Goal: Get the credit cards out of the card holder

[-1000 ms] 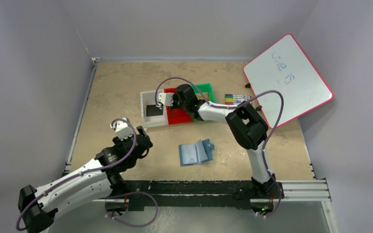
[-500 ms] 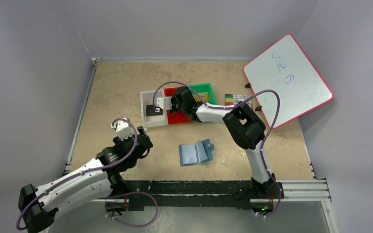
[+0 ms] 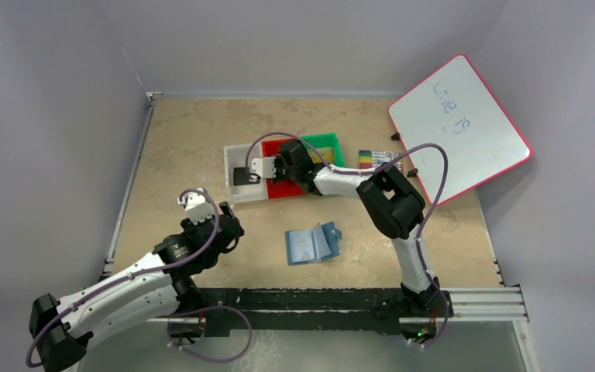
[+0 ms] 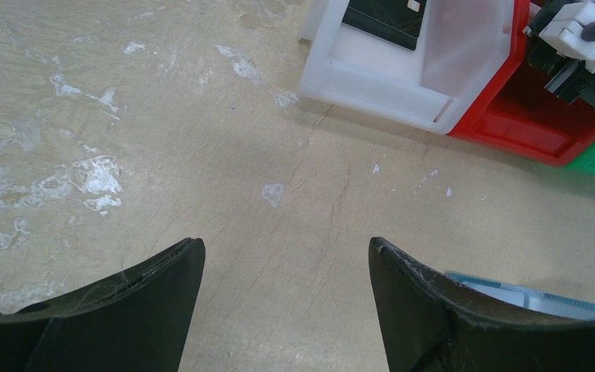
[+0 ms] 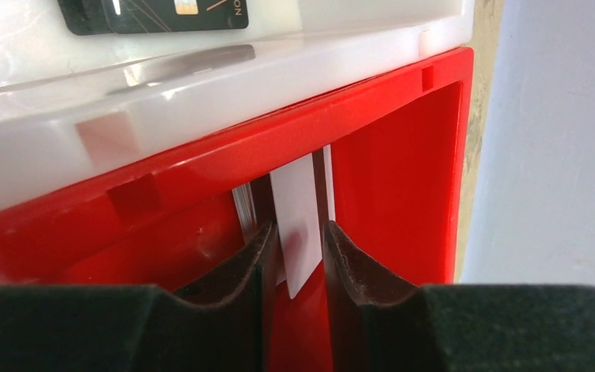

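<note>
Hanging over the red plastic bin (image 5: 403,155), the right pincer (image 5: 298,232) had its jaws narrow, with a pale thin rectangular card (image 5: 298,194) standing between them; whether they pinched it could not be told. Just beyond its tips, black glossy cards (image 5: 163,12) lay in the white plastic bin (image 5: 201,85). The teal folding card holder (image 3: 312,244) lay open well in front of it, near the left pincer (image 4: 287,252), whose jaws stood wide above the beige tabletop (image 4: 163,139).

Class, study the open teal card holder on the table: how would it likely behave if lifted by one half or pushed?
The card holder lies open in two hinged halves, so lifted by one half it would probably flop, not stay flat. It looks thin and small, so likely light, sliding easily on the flat table if pushed.
</note>
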